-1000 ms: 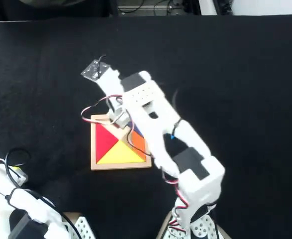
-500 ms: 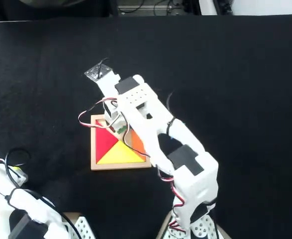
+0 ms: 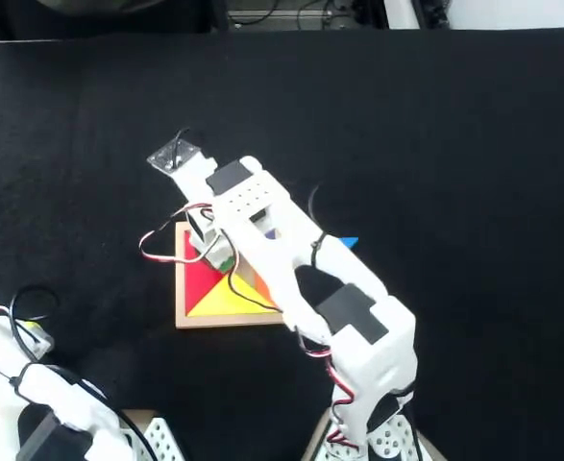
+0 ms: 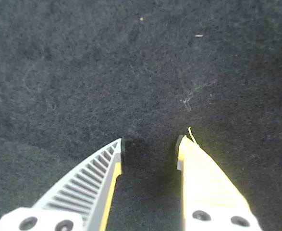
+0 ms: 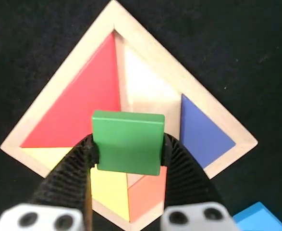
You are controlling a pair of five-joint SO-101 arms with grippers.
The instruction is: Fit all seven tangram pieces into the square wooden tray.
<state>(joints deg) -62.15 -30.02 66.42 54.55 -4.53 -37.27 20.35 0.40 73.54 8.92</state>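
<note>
- My right gripper is closed on the green square, one finger pressed to each of its opposite edges, holding it flat above the tray.
- The right wrist view shows what lies in the tray: a red triangle, a yellow triangle, an orange piece and a blue-violet triangle, with a patch of bare wood between the red and the blue-violet.
- From the high view my right arm lies across the tray's right side and far edge. It covers the blue-violet triangle and the bare wood, so red, yellow and a bit of orange are what can be seen there.
- A light blue piece lies on the black cloth just right of the tray, outside it.
- My left gripper hangs over the cloth with its fingers apart and nothing between them.
- My left arm sits at the near left corner, well apart from the tray.
</note>
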